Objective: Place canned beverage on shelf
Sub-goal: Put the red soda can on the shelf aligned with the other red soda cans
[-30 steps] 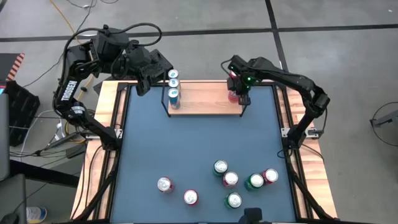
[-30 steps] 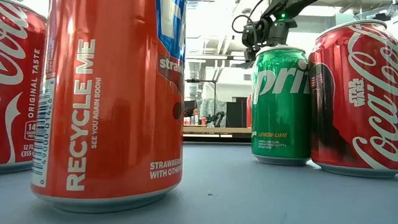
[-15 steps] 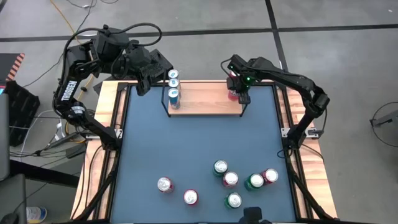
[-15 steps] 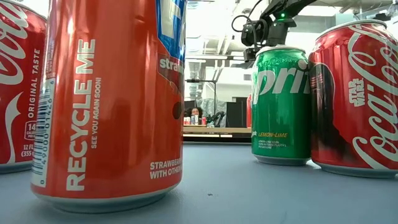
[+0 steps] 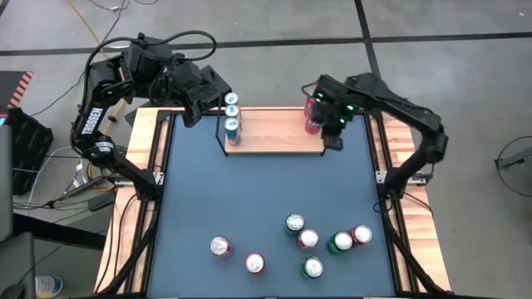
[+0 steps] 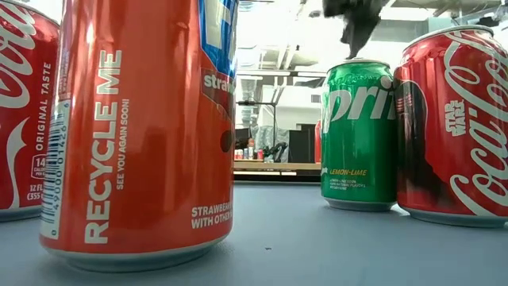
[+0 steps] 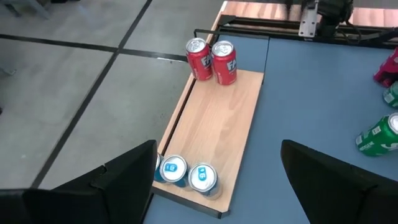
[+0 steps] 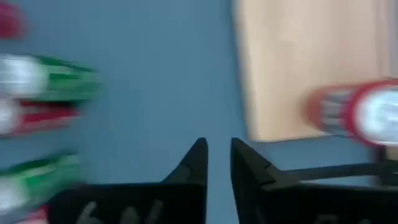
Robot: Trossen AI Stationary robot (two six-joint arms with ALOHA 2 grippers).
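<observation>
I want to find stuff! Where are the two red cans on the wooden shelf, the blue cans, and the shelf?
red cans [image 7: 212, 61], left wrist view, between their two sides.
blue cans [image 7: 187, 173], left wrist view, on their silver tops.
shelf [image 7: 217, 130], left wrist view, bare wood in the middle.

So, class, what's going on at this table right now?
Two robot arms are stocking a small wooden shelf with cans. Two red cans stand at its right end and blue cans at its left. The right gripper, holding nothing and nearly closed, sits beside the red cans. The left gripper waits open beyond the shelf's left end. More loose cans stand on the blue table.
</observation>
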